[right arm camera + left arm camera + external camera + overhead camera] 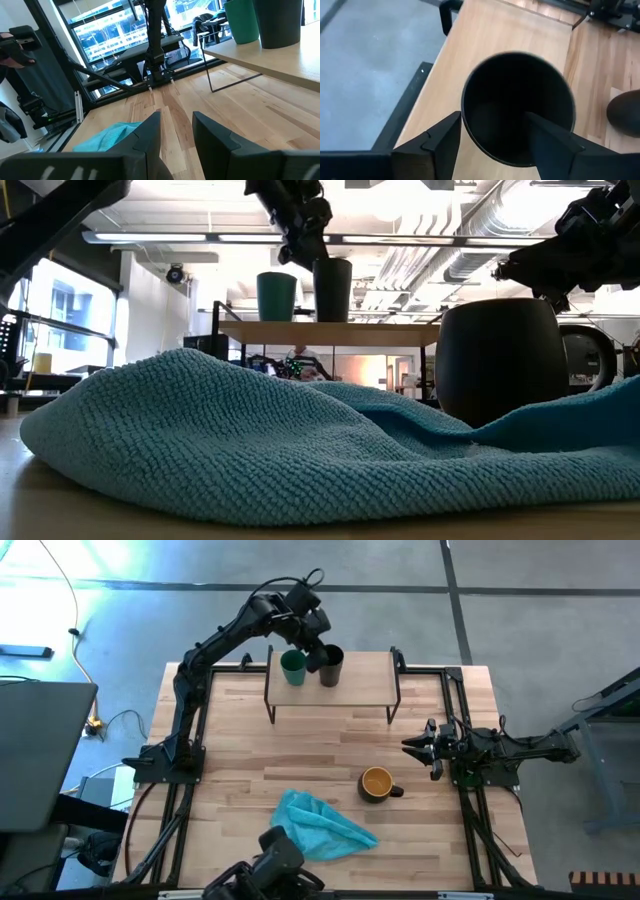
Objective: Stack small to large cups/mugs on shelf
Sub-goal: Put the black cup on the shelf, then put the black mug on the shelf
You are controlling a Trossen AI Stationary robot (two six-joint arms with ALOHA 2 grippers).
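On the shelf (360, 680) at the table's far side stand a green cup (293, 667) and, right of it, a taller black cup (331, 666), both upright on their bases. My left gripper (490, 120) hangs open over the black cup (520, 100), coming down at a slant from the far left. One finger is inside the cup and the other outside. The dark mug (377, 783) with the yellow-orange inside stands on the tabletop, right of centre. My right gripper (412, 747) waits open at the table's right side, holding nothing. My left gripper stands open astride the black cup's wall (470, 137). One finger (547, 140) reaches down into the cup and the other finger (442, 142) is outside it. I cannot tell whether either finger touches the wall. The cup stands upright on the shelf board.
A crumpled blue cloth (320, 825) lies on the tabletop near the front edge, left of the mug. The shelf board right of the black cup (370, 665) is bare wood. Black frame rails run along the table's left and right sides.
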